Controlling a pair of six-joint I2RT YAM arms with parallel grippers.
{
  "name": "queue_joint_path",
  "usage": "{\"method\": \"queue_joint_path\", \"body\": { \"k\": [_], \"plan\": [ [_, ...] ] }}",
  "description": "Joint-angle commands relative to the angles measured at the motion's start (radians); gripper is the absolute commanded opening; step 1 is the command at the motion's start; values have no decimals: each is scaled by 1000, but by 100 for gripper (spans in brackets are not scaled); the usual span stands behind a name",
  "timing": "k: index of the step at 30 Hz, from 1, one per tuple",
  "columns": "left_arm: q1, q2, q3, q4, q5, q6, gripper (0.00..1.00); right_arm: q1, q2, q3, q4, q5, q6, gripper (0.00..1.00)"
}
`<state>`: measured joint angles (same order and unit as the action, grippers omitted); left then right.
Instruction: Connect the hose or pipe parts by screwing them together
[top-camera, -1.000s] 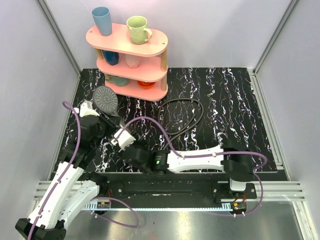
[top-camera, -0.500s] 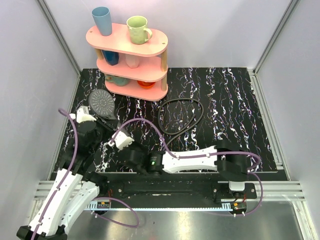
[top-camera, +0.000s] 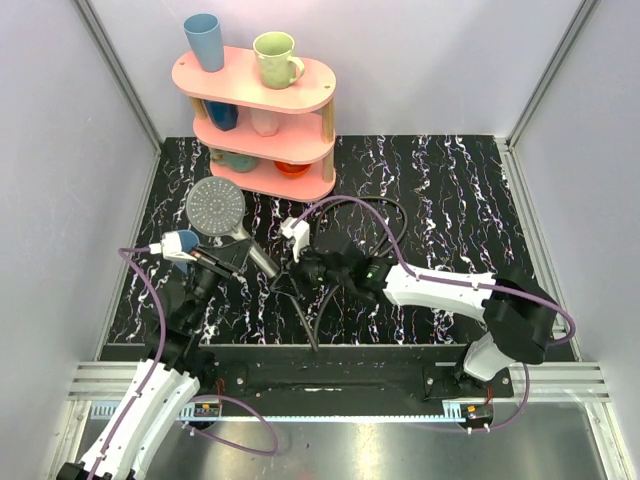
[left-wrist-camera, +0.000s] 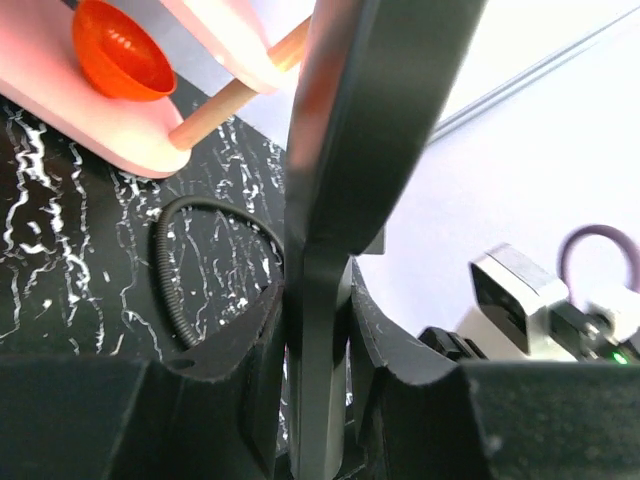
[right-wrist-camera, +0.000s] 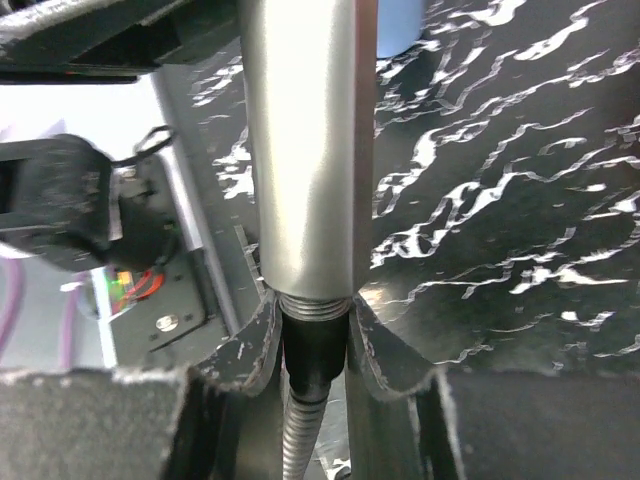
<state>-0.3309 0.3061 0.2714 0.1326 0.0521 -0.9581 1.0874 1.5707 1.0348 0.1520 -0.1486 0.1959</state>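
The shower head (top-camera: 215, 207) shows its round grey perforated face at the table's left. Its handle (top-camera: 255, 258) slants down to the right. My left gripper (top-camera: 228, 262) is shut on that handle, which fills the left wrist view (left-wrist-camera: 320, 250) between the jaws. My right gripper (top-camera: 290, 275) is shut on the black nut (right-wrist-camera: 315, 350) at the end of the hose (right-wrist-camera: 300, 440). The nut sits against the threads (right-wrist-camera: 315, 305) below the silver handle end (right-wrist-camera: 305, 150). The black hose (top-camera: 390, 215) loops behind the right arm, and one strand (top-camera: 308, 325) runs toward the front edge.
A pink three-tier shelf (top-camera: 300, 95) stands at the back left, with a blue cup (top-camera: 204, 41) and a green mug (top-camera: 275, 58) on top. A red bowl (left-wrist-camera: 120, 50) sits on its lowest tier. Purple cables (top-camera: 345, 203) trail from both arms.
The right arm has swung back from the front and shut on the hose end at the handle. The left arm has pulled back and turned the shower head slightly rightward.
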Motion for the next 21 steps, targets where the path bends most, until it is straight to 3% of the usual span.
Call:
{"method": "queue_joint_path", "body": {
  "k": [1,5,9,12,13,15,16,21],
  "plan": [
    [-19,1,-41,297,226,-57,0,-89,-21,-28,391,-320,209,0],
    [-19,5,-57,348,245,-56,0,-155,8,-77,562,-510,344,0],
    [-19,14,-51,351,250,-48,0,-198,49,-81,661,-575,444,2],
    [-19,21,1,270,207,-28,0,-198,52,-68,603,-552,435,14],
    [-19,30,27,154,184,-10,0,-198,46,-67,583,-525,429,27],
    [-19,44,104,-4,103,15,0,-198,16,-77,520,-487,401,41],
    [-19,51,126,-43,79,42,0,-198,0,-84,497,-430,387,55],
    [-19,73,183,-155,-47,45,0,-187,-112,-87,223,-217,295,82]
  ]
}}
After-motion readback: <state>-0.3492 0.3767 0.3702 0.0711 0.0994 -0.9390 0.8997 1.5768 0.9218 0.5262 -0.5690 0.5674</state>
